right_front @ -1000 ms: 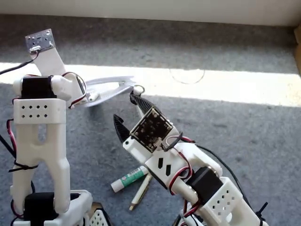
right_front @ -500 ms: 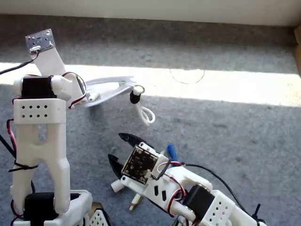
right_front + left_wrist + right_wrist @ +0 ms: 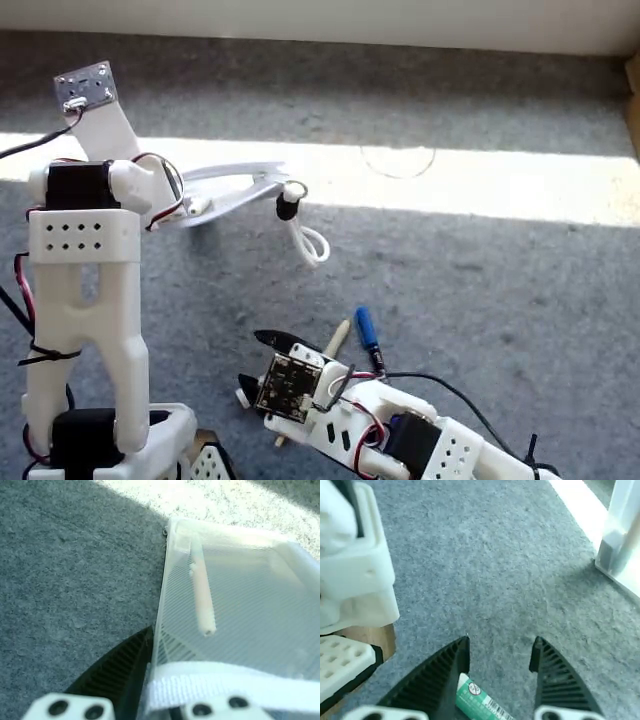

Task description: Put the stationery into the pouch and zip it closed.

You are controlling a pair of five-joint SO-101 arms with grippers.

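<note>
Grey carpet (image 3: 500,300) covers the work surface, crossed by a bright band of sunlight (image 3: 480,180) in the high view. At the near edge of that band the left gripper (image 3: 190,205) is clamped onto one end of the translucent ribbed pouch (image 3: 235,180) and holds it up on its edge. In the left wrist view, the pouch (image 3: 240,605) wall is pinched at the black finger (image 3: 125,670), and a pale stick (image 3: 202,590) lies inside it. At the pouch's far end a black zip pull (image 3: 287,207) hangs, and from it a white cord (image 3: 312,243) loops onto the carpet. Well apart from the pouch, the right gripper (image 3: 250,358) sits low over the loose stationery with its jaws spread and nothing between them. Seen from its own wrist, the right gripper (image 3: 501,642) has a glue stick (image 3: 477,700) lying on the carpet just beside one finger. The glue stick carries a green-and-white label with a barcode strip, but its lettering is too small to read. Just beside this arm lie a blue pen (image 3: 367,330) and a beige pen (image 3: 335,338), close together on the carpet.
</note>
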